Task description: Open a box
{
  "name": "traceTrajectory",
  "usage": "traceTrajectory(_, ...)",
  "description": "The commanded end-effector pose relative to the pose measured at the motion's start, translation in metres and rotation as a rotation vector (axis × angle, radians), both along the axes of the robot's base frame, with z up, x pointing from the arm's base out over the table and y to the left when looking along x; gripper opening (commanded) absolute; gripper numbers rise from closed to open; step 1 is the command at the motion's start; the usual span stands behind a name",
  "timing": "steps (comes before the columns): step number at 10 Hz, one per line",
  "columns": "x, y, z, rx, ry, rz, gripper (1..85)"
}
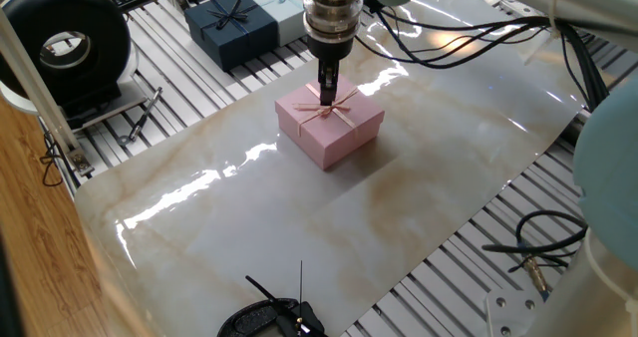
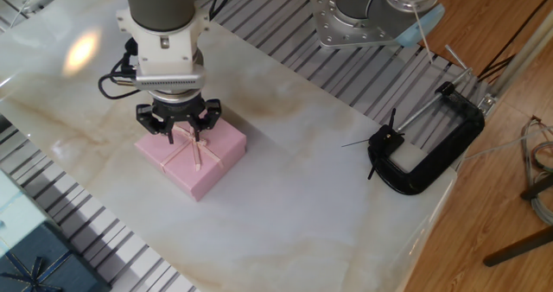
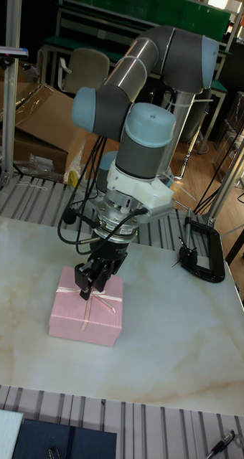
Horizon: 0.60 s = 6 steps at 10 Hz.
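Observation:
The box is small, square and pale pink, with its lid on and a thin ribbon bow on top. It sits mid-table and also shows in the other fixed view and the tall view. My gripper points straight down over the lid's middle, close to the bow knot. Its fingertips are about half open with nothing held between them. I cannot tell whether they touch the lid. In the tall view the gripper stands over the bow, near the lid's middle.
A dark navy gift box and a light blue one stand at the back beyond the marble sheet. A black C-clamp lies at one table edge, a black round device at another. Cables trail near the arm's base.

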State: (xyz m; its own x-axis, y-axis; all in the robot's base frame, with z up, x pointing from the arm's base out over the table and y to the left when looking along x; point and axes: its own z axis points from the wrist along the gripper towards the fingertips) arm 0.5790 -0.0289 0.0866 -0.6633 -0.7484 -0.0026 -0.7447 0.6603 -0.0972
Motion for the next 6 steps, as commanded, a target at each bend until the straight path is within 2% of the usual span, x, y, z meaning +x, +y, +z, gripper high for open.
traceTrajectory(1,-0.0021,0.0044,-0.0015,0.014,0.004,0.021,44.0)
traceTrajectory(4,-0.0067,0.01,-0.0041,0.053,-0.005,0.031,44.0)
traceTrajectory(6,-0.0119,0.0027,-0.003,0.031,-0.002,0.042,43.3)
